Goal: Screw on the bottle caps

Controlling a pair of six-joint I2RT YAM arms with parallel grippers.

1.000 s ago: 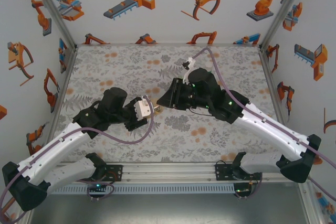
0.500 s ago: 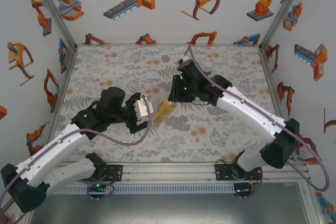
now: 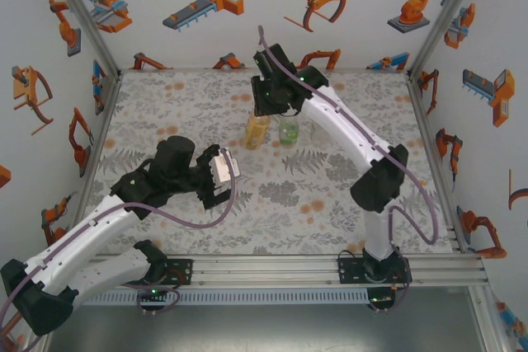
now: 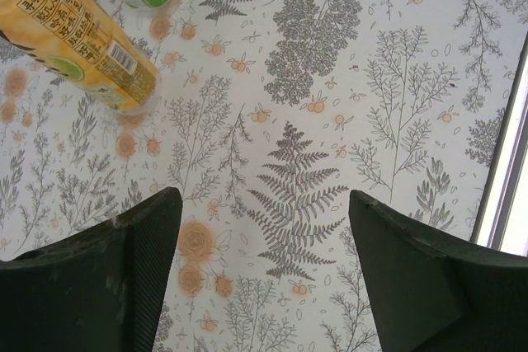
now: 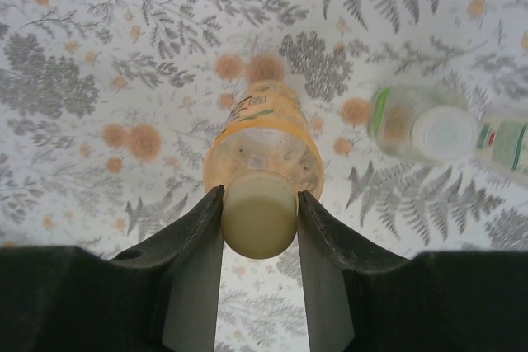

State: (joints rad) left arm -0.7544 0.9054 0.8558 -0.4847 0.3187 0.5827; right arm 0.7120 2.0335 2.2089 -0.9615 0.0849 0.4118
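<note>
**Right claw on amber bottle's cap; left claw wide and empty**

Top view: the right gripper (image 3: 265, 107) reaches to the far side of the floral table (image 3: 165, 113), at about 12 o'clock from the table's centre. The amber bottle (image 3: 257, 131) sits directly beneath it. The short green-tinted bottle (image 3: 288, 129) stands just beside the amber one, at its 3 o'clock.

Right wrist view: both fingers (image 5: 198, 237) press the sides of the pale yellow cap (image 5: 259, 218), which sits on the amber bottle's neck. Cannot tell whether the bottle's base touches the table. The short bottle carries a whitish cap (image 5: 444, 132). A label-banded bottle (image 5: 505, 146) lies at the frame edge, at the short bottle's 3 o'clock.

The left gripper (image 3: 223, 172) hovers at 7 o'clock from the amber bottle, well apart from it. Left wrist view: jaws spread wide with only table pattern between them.
</note>
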